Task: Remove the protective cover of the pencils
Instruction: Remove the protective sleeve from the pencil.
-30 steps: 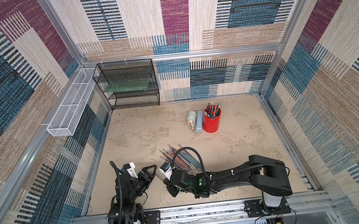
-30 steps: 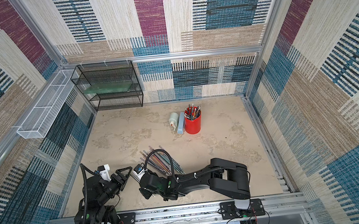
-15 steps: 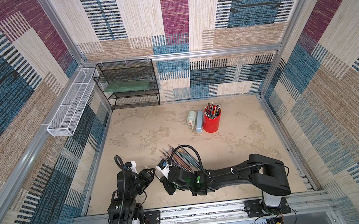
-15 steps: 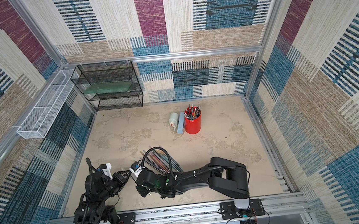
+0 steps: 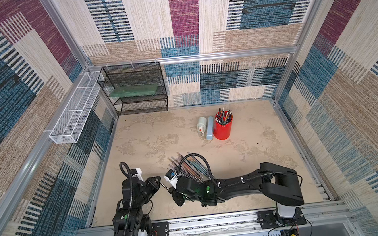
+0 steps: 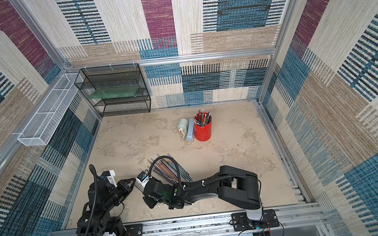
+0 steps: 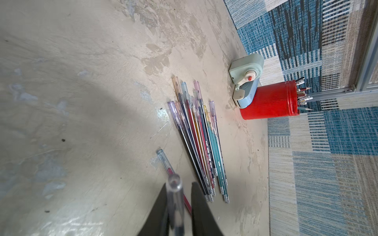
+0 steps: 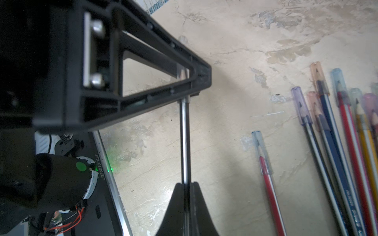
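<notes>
the two arms meet low over the near edge of the table (image 5: 244, 155), sharing one pencil (image 8: 184, 143) held off the surface between them. the right claw (image 8: 186, 185) is pressed together on its shaft, steadying it, while the left claw (image 7: 178, 185) closes around the clear cap (image 7: 173, 190) at the other end. that looks set up to draw the cap straight off along the pencil's line. the other pencils (image 7: 202, 139) lie capped in a fan just beside, and one red pencil (image 8: 268, 183) lies a little apart.

Pencils (image 5: 193, 166) lie before the cup (image 5: 223, 128), a sharpener (image 5: 201, 123), perhaps, at its left.
</notes>
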Controlling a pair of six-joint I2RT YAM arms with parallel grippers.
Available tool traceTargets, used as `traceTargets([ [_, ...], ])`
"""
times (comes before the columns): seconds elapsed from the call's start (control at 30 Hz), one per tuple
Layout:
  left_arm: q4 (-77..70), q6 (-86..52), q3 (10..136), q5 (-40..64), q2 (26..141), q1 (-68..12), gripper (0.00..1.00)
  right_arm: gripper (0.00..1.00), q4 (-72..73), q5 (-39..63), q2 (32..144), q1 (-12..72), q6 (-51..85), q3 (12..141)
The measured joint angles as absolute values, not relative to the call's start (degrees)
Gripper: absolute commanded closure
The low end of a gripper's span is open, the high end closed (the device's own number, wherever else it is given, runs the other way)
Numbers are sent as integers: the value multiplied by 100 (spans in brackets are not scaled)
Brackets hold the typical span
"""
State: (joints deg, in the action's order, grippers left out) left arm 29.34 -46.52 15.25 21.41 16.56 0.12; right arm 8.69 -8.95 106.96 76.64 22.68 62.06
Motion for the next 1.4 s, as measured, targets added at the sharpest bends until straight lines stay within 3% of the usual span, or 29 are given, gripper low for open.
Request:
traceTargets([
  [0.27, 2891, -4657, 1455, 2211, 1656, 10, 96, 100, 880, -854, 10634, 7662, 2272, 6117],
  [0.47, 2836, -4659, 1444, 2241, 1656, 10, 97, 70, 875, -740, 10632, 7642, 2316, 6123],
  [0.63, 2749, -4676, 1417, 2248, 1660, 10, 98, 67, 878, -703, 10643, 7592, 2316, 6132],
  [0.8, 2633, -4744, 1402, 2250, 1671, 10, 100, 74, 895, -642, 10812, 7524, 2316, 6261],
  [1.0, 2600, -4807, 1376, 2265, 1675, 10, 100, 100, 921, -499, 10871, 7509, 2335, 6265],
  [1.4, 2370, -4829, 1382, 1909, 2115, 5, 100, 100, 1219, -449, 10394, 7568, 2379, 5518],
])
